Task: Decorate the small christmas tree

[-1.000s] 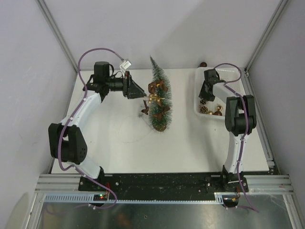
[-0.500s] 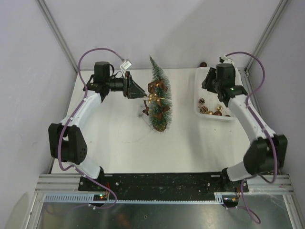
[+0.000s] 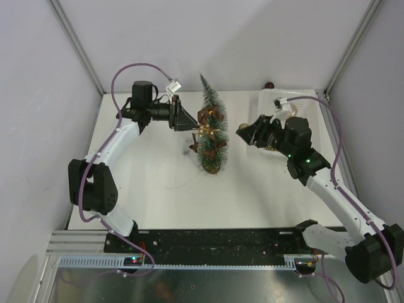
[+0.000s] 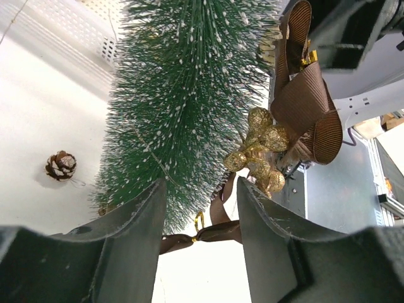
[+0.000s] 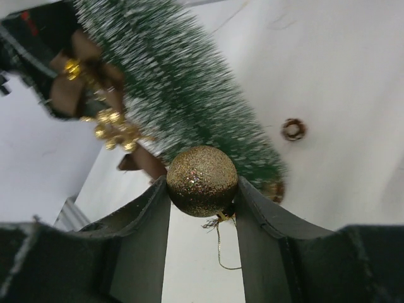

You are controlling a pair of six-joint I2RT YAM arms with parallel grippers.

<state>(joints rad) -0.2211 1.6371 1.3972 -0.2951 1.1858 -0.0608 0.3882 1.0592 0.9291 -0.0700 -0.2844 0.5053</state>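
Top external view has the small christmas tree (image 3: 210, 129) standing upright on its wooden base, between the two grippers. It is just past the fingertips of the left gripper (image 3: 188, 124) and a short way ahead of the right gripper (image 3: 246, 132). The tree is partly dressed. Two brown ribbon bows (image 3: 209, 115) sit one above the other on the camera-facing side, with a gold berry cluster (image 3: 203, 131) between them. A third bow (image 3: 194, 146) shows low down on the side nearest the left gripper; whether it hangs in the bristles or only leans against them I cannot tell. The upper part of the tree looks bare.

The right gripper is closed on a gold glitter ball (image 5: 202, 181), pinched between both fingers with its thread loop dangling beneath. The tree fills the wrist view just ahead of it, so this ornament is not yet hung. The left gripper's jaws stand partly apart with nothing between them, pointing at the lower bristles.

Behind the right gripper sits the white basket (image 3: 268, 101), its contents mostly hidden by the arm. A loose pine cone (image 4: 61, 165) lies on the table ahead of the left gripper, off to one side of the tree.

My reading is that the job is roughly midway: the ball must still be placed, and the bare top suggests room for more.
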